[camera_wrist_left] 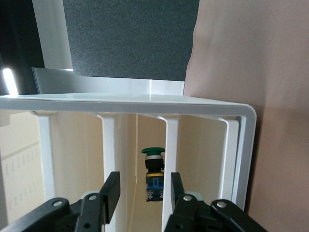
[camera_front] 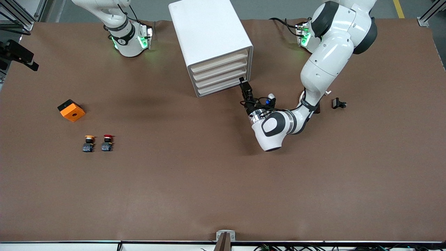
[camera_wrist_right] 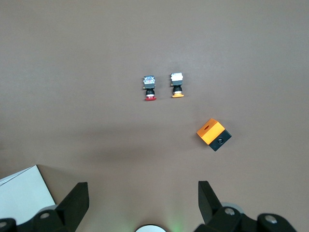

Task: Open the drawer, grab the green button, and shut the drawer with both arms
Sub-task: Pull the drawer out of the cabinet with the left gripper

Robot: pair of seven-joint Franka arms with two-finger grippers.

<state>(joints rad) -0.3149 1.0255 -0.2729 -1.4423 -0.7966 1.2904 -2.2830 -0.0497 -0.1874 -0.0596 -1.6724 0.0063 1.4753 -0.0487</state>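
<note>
Fingers of left gripper (camera_wrist_left: 142, 191) spread, empty, at second-lowest drawer (camera_front: 223, 87) front, green button (camera_wrist_left: 153, 180) inside; right gripper (camera_wrist_right: 143, 203) wide, empty, waiting over bench (camera_front: 195, 181); drawer likely light, stiff, grip its front lip.

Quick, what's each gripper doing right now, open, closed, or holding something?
Left gripper: open, at the cabinet's drawer fronts, holding nothing.
Right gripper: open, empty, waiting up over the table.
</note>
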